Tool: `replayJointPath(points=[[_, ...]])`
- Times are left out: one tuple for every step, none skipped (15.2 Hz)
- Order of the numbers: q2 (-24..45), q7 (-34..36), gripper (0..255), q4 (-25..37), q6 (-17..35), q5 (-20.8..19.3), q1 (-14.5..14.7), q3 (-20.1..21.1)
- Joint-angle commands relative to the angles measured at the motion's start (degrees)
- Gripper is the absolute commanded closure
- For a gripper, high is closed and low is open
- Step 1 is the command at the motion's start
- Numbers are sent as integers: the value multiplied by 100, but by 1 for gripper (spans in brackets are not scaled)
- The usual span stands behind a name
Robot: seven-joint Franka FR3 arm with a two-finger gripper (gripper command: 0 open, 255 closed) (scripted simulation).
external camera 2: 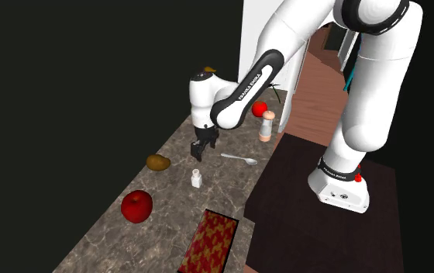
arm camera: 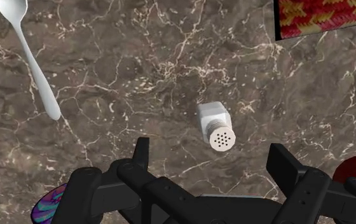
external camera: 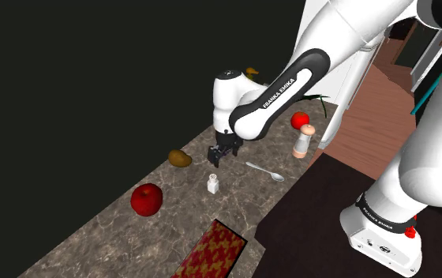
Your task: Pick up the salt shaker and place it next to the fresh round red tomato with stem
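Observation:
The salt shaker [external camera: 212,184] [external camera 2: 197,179] is small and white and stands upright on the marble counter [external camera: 93,237]. In the wrist view its perforated cap [arm camera: 216,125] faces me, just ahead of the gap between the fingers. My black gripper [external camera: 219,155] [external camera 2: 200,149] [arm camera: 212,162] hangs open a short way above the counter, just behind the shaker and not touching it. The red tomato with a green stem [external camera: 300,120] [external camera 2: 260,108] sits farther back, toward the shoulder view's right, near the arm.
A tan and white pepper mill [external camera: 304,140] [external camera 2: 266,126] stands beside the tomato. A spoon [external camera: 265,170] [arm camera: 34,63] lies right of the shaker. A red apple [external camera: 146,199] [external camera 2: 136,206], a brown potato [external camera: 180,159] and a red-yellow woven mat [external camera: 211,253] [arm camera: 326,16] lie nearby.

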Motion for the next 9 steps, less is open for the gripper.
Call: replayJointPath(points=[[505,237,0,271,200,-238,98,-64],[743,340,0,414,280,-339,163,-108],[978,436,0,565,353,-431,233,-156],[1212,522,0,722,419,-512,306,-208],[1443,601,0,886,478,-584,379,-258],[1481,610,0,914,488,-591,397,-272],[1552,634,0,925,546,-625,419,-299],[1623,657,0,938,604,-658,441,-327],[1695,681,0,952,661,-690,463,-355]])
